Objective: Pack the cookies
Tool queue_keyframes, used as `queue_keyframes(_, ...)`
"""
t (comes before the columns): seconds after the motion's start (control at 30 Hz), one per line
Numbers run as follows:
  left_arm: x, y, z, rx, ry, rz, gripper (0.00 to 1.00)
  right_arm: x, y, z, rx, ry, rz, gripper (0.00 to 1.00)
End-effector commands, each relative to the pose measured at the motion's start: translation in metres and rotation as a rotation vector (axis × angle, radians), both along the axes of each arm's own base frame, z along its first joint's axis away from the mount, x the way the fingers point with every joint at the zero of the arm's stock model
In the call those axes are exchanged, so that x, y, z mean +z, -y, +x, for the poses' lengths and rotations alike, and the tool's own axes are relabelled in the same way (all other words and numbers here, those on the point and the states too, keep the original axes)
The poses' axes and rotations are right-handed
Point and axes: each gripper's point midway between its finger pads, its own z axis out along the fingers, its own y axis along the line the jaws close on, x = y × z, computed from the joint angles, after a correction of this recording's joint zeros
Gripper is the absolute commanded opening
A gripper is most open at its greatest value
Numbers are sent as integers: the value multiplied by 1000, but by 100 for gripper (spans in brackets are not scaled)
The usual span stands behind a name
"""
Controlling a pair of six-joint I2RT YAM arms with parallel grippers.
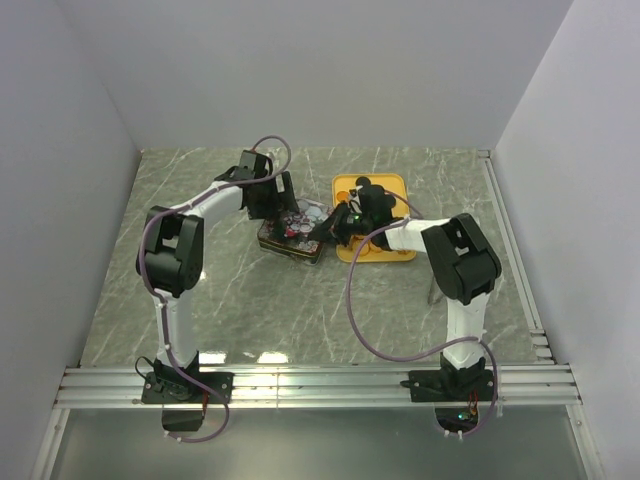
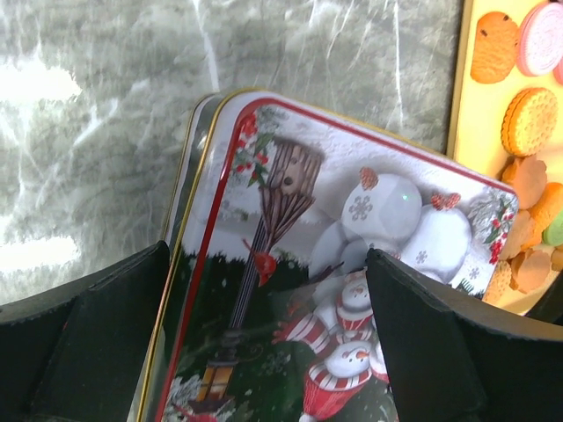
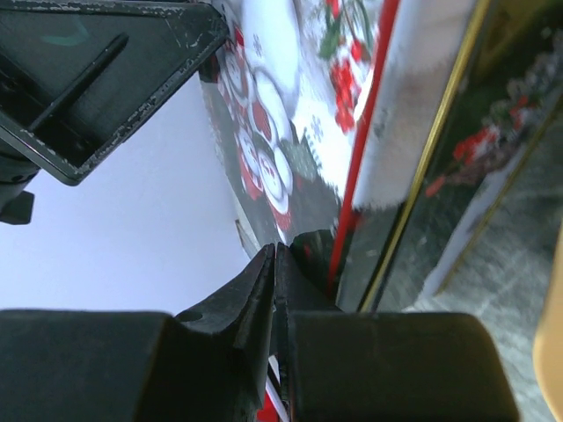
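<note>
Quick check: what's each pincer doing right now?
Left pincer: open, straddling the tin lid.
Right pincer: shut at the lid's edge; whether it pinches anything cannot be told.

Cookies (image 2: 530, 120): small biscuits lying flat on a yellow tray (image 2: 479, 132), just beside a Christmas tin (image 2: 352, 211). In the left wrist view there are 1 tan chip round, 1 pink round, 1 ridged orange round and 1 green edge. Tan flower shapes cluster nearest the tin's corner, some overlapping.
</note>
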Motion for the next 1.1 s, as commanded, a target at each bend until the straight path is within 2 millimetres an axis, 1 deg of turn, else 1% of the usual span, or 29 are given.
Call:
queue_keyframes(0.0,-2,-19,-22,25,-78,58,99,-22,16,-12,-10,-51,-136,11)
queue_keyframes(0.03,4,-23,-20,38,-64,57,99,-23,17,-14,-9,-50,-146,11)
queue_keyframes(0.1,9,-33,-17,74,-55,57,99,-24,19,-16,-7,-49,-159,11)
queue_keyframes(0.13,13,-42,-14,101,-48,55,99,-22,19,-17,-7,-48,-158,11)
queue_keyframes(0.17,20,-47,-11,114,-30,51,100,-23,21,-19,-4,-53,-157,11)
queue_keyframes(0.2,23,-54,-9,141,-21,64,99,-22,21,-20,0,-47,-160,11)
queue_keyframes(0.23,31,-62,-6,164,-5,65,99,-19,21,-19,0,-37,-162,11)
queue_keyframes(0.3,38,-73,-2,194,12,77,99,-17,22,-18,8,-22,-186,11)
queue_keyframes(0.33,44,-83,1,221,27,87,99,-16,23,-17,11,-17,-192,11)
queue_keyframes(0.4,52,-95,5,248,43,94,99,-10,24,-14,9,1,-208,11)
queue_keyframes(0.43,60,-101,6,265,62,98,99,-7,23,-13,9,10,-207,10)
queue_keyframes(0.5,68,-111,8,289,82,103,99,4,22,-8,8,48,-211,11)
queue_keyframes(0.53,77,-115,8,301,103,103,99,9,22,-6,6,57,-218,11)
queue_keyframes(0.57,81,-117,8,307,114,102,99,12,24,-7,10,57,-233,11)
queue_keyframes(0.6,84,-119,7,310,120,100,99,19,24,-6,18,85,-242,11)
queue_keyframes(0.63,92,-123,7,321,137,95,99,27,24,-1,11,108,-249,11)
queue_keyframes(0.67,94,-123,6,322,143,93,99,30,25,-4,16,109,-262,11)
queue_keyframes(0.73,101,-127,4,328,158,92,99,48,26,0,7,161,-273,11)
queue_keyframes(0.77,102,-128,2,331,159,90,99,52,29,-2,3,164,-285,11)
queue_keyframes(0.8,101,-128,0,328,158,93,99,67,30,-2,-6,199,-280,11)
queue_keyframes(0.87,110,-128,-2,328,186,87,99,78,35,-5,-27,230,-296,11)
queue_keyframes(0.9,108,-130,-4,328,182,90,100,97,36,-9,-33,272,-286,11)
queue_keyframes(0.93,114,-130,-6,330,193,85,99,102,38,-14,-36,287,-290,11)
queue_keyframes(0.97,115,-130,-8,329,196,83,99,107,41,-18,-39,297,-294,11)
queue_keyframes(1.0,115,-130,-11,334,192,81,99,126,44,-25,-40,346,-284,11)
queue_keyframes(1.03,124,-130,-14,338,211,73,99,129,47,-30,-39,357,-290,11)
queue_keyframes(1.07,126,-130,-16,343,217,66,99,133,51,-37,-35,364,-299,12)
